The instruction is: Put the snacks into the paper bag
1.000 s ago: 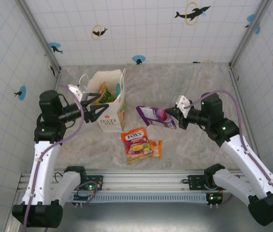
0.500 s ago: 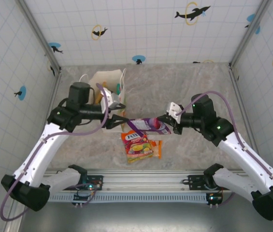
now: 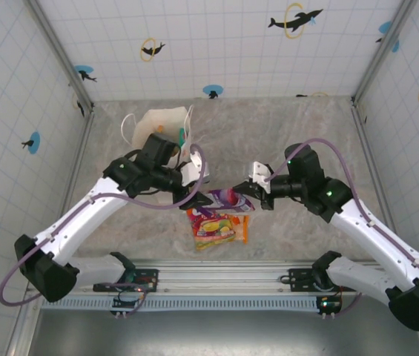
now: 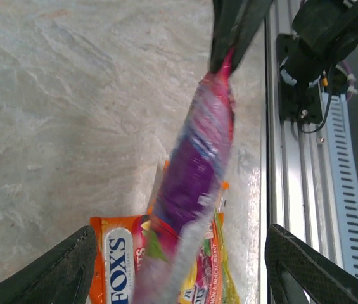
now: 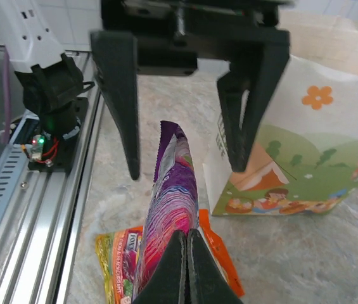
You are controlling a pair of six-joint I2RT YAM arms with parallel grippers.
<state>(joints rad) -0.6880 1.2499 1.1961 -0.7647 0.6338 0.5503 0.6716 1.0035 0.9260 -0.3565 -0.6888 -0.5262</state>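
My right gripper is shut on one end of a purple packet, holding it in the air above the table. The same packet rises from my shut right fingertips. My left gripper is open, its two fingers standing on either side of the packet's free end without closing on it. Below lie the red FOX'S packet and an orange packet, flat on the table. The paper bag stands upright behind my left arm, a teal packet showing at its mouth.
A metal rail with the arm bases runs along the table's near edge, close to the loose packets. Tiled walls close in the left, right and back sides. The bag's printed front stands just beyond my left fingers.
My left arm has swung from the bag to the table's middle, its open fingers now around the purple packet's end. My right gripper has carried the packet leftward and toward the near edge.
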